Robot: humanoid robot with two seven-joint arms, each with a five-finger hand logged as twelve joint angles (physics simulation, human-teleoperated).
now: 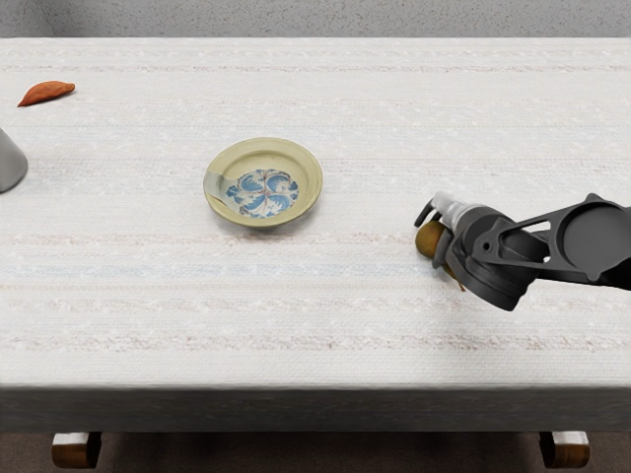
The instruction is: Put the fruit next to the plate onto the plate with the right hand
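Well right of the patterned plate, wraps right hand fingers around brown fruit on table, apparently for lifting.

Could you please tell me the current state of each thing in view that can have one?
plate: flat on the table, no fruit on it.
fruit: right of the plate, apart from it, inside the hand's fingers.
right hand: curled around the fruit.
orange-red item: lying far left, untouched.
grey object: at the left edge, mostly cut off.
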